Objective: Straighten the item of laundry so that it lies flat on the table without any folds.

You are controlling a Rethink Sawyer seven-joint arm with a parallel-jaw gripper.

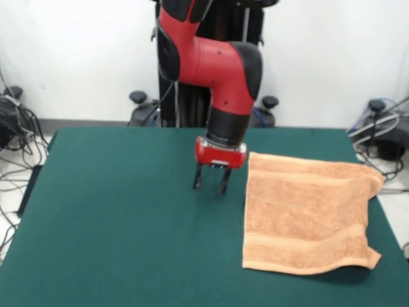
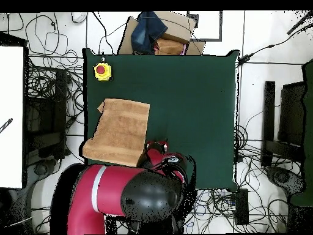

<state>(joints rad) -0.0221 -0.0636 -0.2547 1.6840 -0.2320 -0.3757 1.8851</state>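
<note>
Two dark fingers (image 1: 197, 178) of the robot's claw (image 1: 211, 180) hang released and empty just above the green worktop (image 1: 115, 230), jaws apart with bare felt showing between them in the front view. At the claw's three o'clock in that view, just beside it but not touching, lies the towel (image 1: 307, 217), orange-tan terry cloth spread toward the worktop's right-hand edge.

Most of the towel looks flat, with a woven band (image 1: 300, 244) running across it near the front hem. Its right side is less tidy: the far corner (image 1: 377, 181) at two o'clock seems doubled or draped at the worktop's edge, and the near corner (image 1: 372, 258) at four o'clock curls out into a point. From overhead the cloth reads as a skewed quadrilateral rather than a clean square, with a small flap jutting from one corner beside a yellow box with a red button (image 2: 102, 71).

Judged from this, the straightening is well advanced but unfinished, and the claw appears to be between grasps. A sensible next move would take it across the cloth to the rumpled right side, pinch one loose corner low and close to the felt, then draw it outward and clear of the table's edge without dragging the flat portion out of place.
</note>
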